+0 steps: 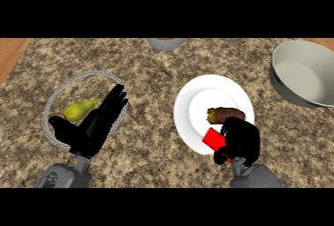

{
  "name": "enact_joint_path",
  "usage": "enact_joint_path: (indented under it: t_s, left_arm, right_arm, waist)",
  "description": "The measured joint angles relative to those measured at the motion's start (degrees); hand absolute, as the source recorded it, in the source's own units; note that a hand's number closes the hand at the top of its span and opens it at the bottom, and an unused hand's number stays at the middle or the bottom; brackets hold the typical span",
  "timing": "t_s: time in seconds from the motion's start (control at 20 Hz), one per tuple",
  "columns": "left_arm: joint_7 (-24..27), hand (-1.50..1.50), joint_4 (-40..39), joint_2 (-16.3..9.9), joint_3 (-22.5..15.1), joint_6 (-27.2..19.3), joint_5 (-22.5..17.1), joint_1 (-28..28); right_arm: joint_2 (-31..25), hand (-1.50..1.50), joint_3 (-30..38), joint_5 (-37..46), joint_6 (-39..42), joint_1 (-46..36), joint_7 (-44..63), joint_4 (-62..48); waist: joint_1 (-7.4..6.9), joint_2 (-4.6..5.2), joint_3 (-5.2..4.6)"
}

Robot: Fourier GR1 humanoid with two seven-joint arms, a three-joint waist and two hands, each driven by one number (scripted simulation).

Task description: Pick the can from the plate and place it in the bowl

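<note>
Your red can tipped on the white plate's lower right rim, right hand curled round it, grey bowl sitting upright, top right, well apart.

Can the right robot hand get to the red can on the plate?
Probably yes. The right robot hand is already over the white plate, fingers curled around the red can. Nothing sits between them.

no readable text, labels, brands, numbers or signs anywhere, none legible on the red can
</note>
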State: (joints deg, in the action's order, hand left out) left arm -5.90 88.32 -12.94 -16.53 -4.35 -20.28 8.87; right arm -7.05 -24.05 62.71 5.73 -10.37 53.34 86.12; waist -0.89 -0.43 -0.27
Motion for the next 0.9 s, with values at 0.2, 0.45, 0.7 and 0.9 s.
enact_joint_path:
  t_s: [0.2, 0.45, 0.7, 0.9]
  left_arm:
    - [0.51, 0.0, -0.24, 0.01, 0.57, -0.16, -0.06, -0.66]
    - [0.91, 0.0, 0.52, -0.85, 1.49, 0.39, -0.16, -2.22]
    - [1.48, 0.0, 0.41, 0.11, 1.14, -0.12, 0.84, -2.66]
    - [0.39, 0.0, 1.15, -0.26, 2.05, 0.51, 0.37, -2.25]
  right_arm:
    - [-9.63, 1.5, -5.12, -2.71, 3.84, 2.49, -15.22, 5.56]
    - [-21.9, 1.5, -0.78, -9.75, 5.97, 6.91, -28.13, 19.5]
    - [-29.58, 1.5, 9.51, -17.87, 8.55, 10.93, -32.36, 34.6]
    - [-33.08, 1.5, 20.75, -25.25, 11.3, 12.89, -33.28, 42.83]
  waist:
    - [0.86, -0.1, 0.12]
    - [2.07, -0.11, 0.22]
    - [2.71, -0.08, 0.23]
    - [2.54, 0.01, 0.24]
